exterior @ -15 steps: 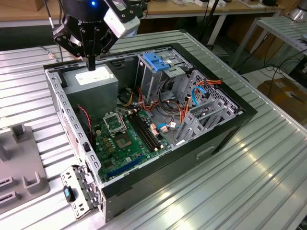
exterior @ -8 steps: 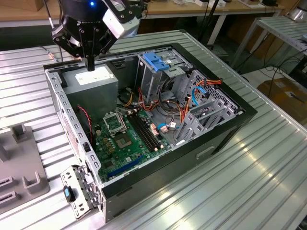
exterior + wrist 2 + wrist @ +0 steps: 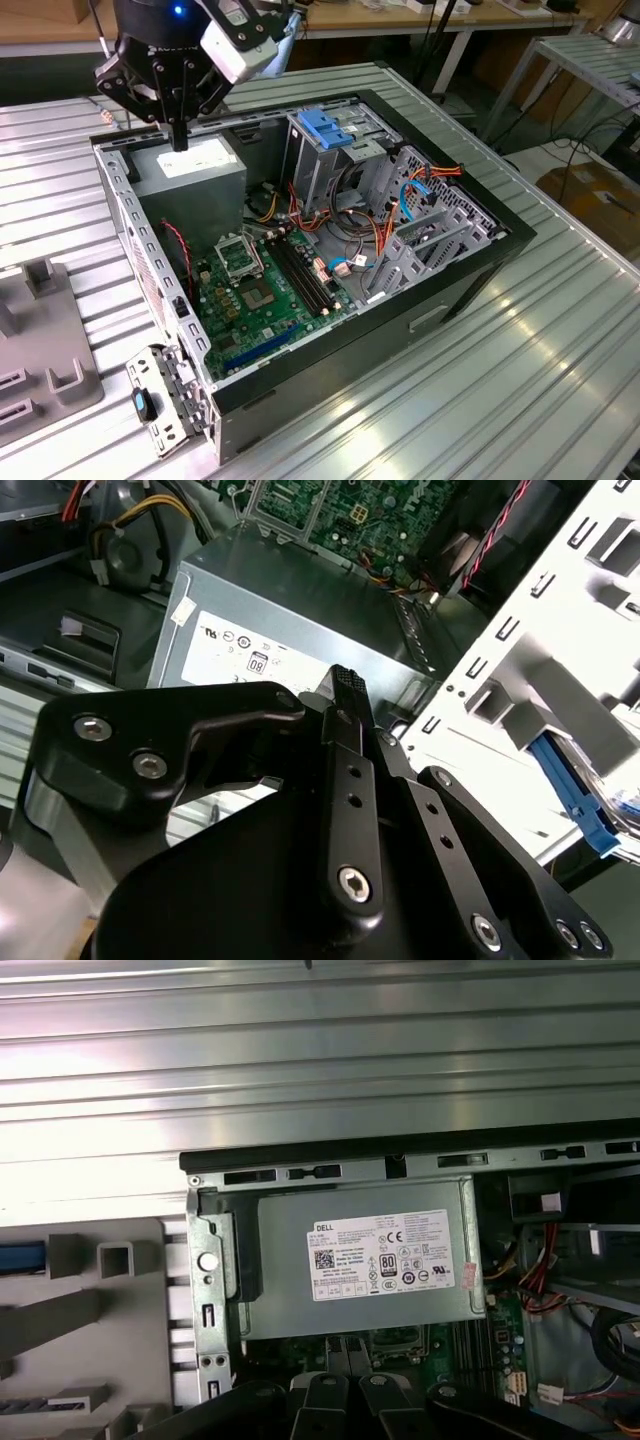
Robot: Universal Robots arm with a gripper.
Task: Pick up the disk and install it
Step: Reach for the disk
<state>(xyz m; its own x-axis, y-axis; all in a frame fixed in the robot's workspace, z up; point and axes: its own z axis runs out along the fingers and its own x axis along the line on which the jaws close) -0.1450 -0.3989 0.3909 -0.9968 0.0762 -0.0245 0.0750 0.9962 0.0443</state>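
My gripper (image 3: 180, 138) hangs over the back left corner of the open computer case (image 3: 470, 270), just above the grey power supply (image 3: 190, 172). Its black fingers (image 3: 344, 695) are pressed together with nothing between them. In the first wrist view the gripper (image 3: 355, 1388) sits at the near edge of the power supply (image 3: 365, 1260). A bright blue rail of the disk (image 3: 575, 798) shows beyond the case's side wall, lying in the grey holder. The same blue edge of the disk (image 3: 20, 1257) appears in the first wrist view, apart from the gripper.
A tall grey drive cage with a fixed blue bracket (image 3: 326, 126) stands mid-case, beside the green motherboard (image 3: 265, 285) and orange and blue cables (image 3: 415, 190). A grey slotted holder (image 3: 35, 345) lies on the ribbed metal table (image 3: 520, 390), at the exterior view's left.
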